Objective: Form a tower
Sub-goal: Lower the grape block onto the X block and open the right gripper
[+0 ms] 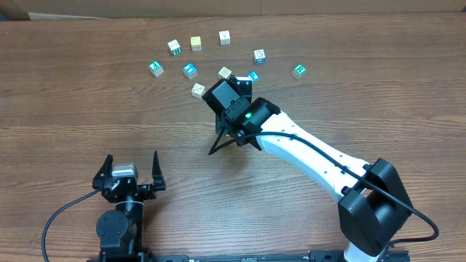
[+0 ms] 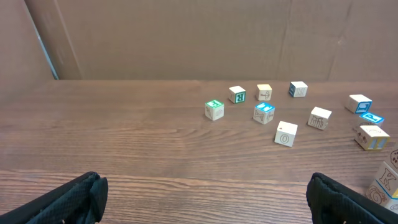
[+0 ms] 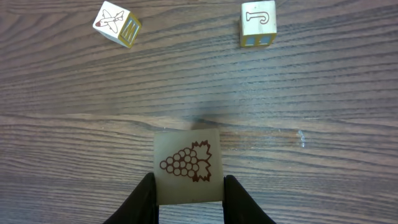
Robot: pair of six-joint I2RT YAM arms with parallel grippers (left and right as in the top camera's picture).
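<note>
The tower (image 3: 188, 165) is pinched at its top by the right hand (image 3: 189, 186); the left hand (image 1: 132, 167) is spread. Placement is judged complete; release and vertical withdrawal are required.

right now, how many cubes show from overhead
10: three cubes in the far row, two right, two left, three near the right gripper, which clasps an eleventh, the grape cube, hidden from above. More may hide under the right arm.

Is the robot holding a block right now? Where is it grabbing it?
Yes. The right fingers pinch the grape cube by two opposite side faces. The left fingers hold nothing.
</note>
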